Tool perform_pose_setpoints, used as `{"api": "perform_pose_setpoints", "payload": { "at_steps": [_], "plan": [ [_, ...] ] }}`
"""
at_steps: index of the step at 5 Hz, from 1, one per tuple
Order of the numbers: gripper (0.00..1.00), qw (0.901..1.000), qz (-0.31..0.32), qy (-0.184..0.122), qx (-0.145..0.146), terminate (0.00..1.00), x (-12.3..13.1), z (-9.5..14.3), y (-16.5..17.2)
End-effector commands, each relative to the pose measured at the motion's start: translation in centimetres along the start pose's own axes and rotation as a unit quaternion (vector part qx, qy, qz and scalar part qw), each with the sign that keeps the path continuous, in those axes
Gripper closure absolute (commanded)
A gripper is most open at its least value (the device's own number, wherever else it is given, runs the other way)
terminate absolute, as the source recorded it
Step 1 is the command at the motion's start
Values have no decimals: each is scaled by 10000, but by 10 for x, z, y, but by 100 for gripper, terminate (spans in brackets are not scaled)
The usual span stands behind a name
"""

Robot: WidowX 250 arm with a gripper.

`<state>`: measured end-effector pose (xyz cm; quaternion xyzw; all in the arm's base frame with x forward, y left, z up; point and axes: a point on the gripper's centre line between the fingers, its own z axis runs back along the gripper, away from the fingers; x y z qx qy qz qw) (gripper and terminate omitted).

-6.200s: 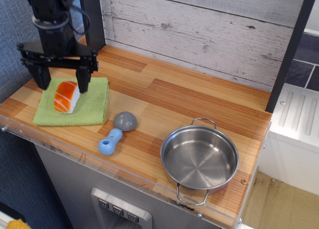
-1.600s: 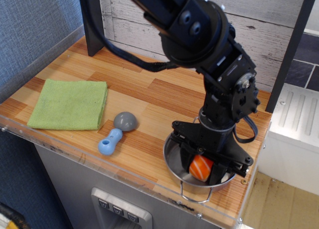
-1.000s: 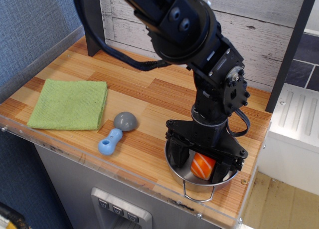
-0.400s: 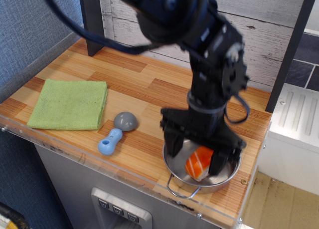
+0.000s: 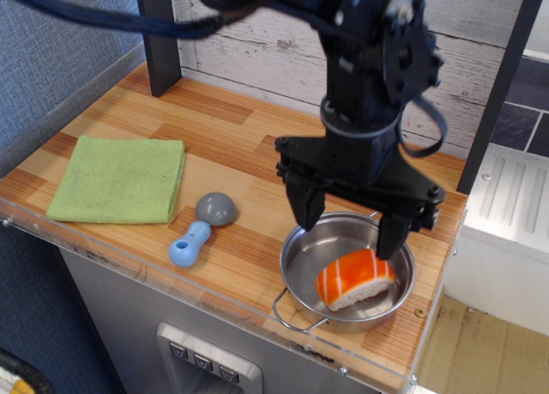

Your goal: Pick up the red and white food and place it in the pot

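**Gripper clear of sushi; sushi resting in pot**

Gripper (image 5: 350, 229) hangs above the pot (image 5: 300, 261) with its two black fingers (image 5: 304, 212) spread wide, nothing between them. Both fingertips sit over the pot's rim area, apart from the food below; contact with the pot cannot be ruled out at the right finger, though it looks clear.

Salmon sushi piece (image 5: 354, 280) lies inside the pot, orange striped top up, tilted against the near-right wall, white rice base toward the front. Judgement: placement step looks complete, since the sushi is supported by the pot alone.

Wooden counter (image 5: 240, 158) carries the rest, well apart from the pot: green cloth (image 5: 117, 179) flat at left, blue and grey mushroom toy (image 5: 201, 226) between cloth and pot, lying on its side.
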<state>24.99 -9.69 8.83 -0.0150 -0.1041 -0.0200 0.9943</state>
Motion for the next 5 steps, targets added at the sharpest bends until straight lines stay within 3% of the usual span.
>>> {"api": "perform_pose_setpoints", "payload": {
  "at_steps": [1, 4, 5],
  "plan": [
    [0, 9992, 37, -381, 121, 0, -15, 37, 5],
    [0, 9992, 37, -381, 121, 0, -15, 37, 5],
    [0, 9992, 37, -381, 121, 100, -15, 37, 5]
  ]
}}
